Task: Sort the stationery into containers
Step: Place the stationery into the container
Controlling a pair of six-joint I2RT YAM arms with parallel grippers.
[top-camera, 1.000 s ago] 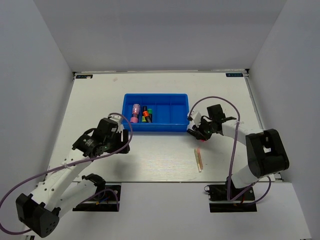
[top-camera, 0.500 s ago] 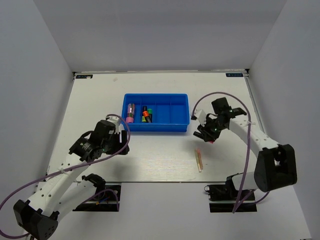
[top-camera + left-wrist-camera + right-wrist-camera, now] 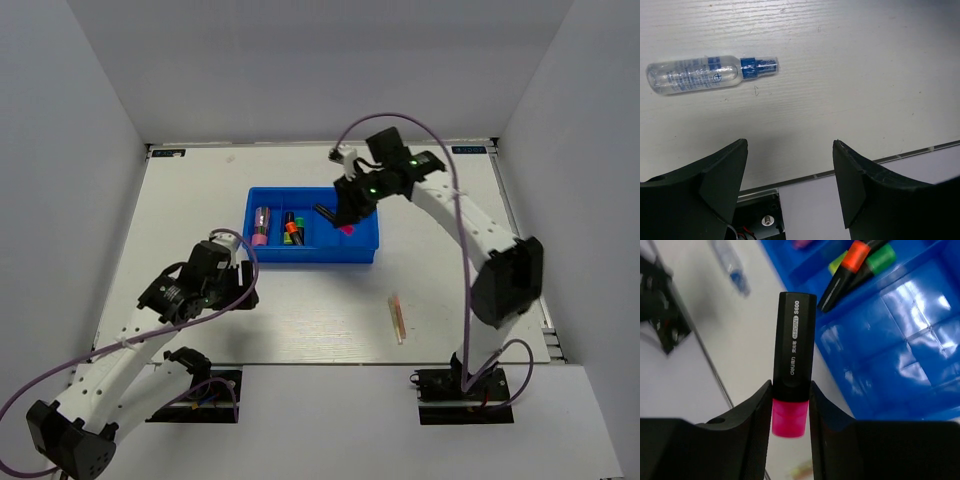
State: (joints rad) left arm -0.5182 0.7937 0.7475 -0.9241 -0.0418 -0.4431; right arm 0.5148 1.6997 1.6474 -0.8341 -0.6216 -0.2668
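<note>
Nearest me, at the lower left of the overhead view, my left claw (image 3: 789,145) is hanging over the white table (image 3: 865,75) with its jaws wide apart and nothing between them. The clear bluish spray bottle (image 3: 710,75) is lying flat in the upper left of that wrist view, well apart from the jaws. Toward the lower right of the overhead view, the thin pale sticks (image 3: 398,318) are lying on the table, also unsorted.

Farther back, the shallow bright blue plastic tray with 4 compartments (image 3: 310,259) is holding a pink tube (image 3: 261,226) in its leftmost compartment and black markers with orange and green caps (image 3: 292,229) in the next. Above its right half, my right claw (image 3: 790,407) is clamping a stubby black marker with a pink cap (image 3: 794,340) by the cap end. I cannot tell which compartment it is hanging over.

I am judging this the carry-and-drop step. The next move is calling for a shift left over the markers' compartment, a lowering, then a release.

Against 1 second ago, my right claw is no longer low beside the tray's right end but raised over it. My left arm has hardly moved.
</note>
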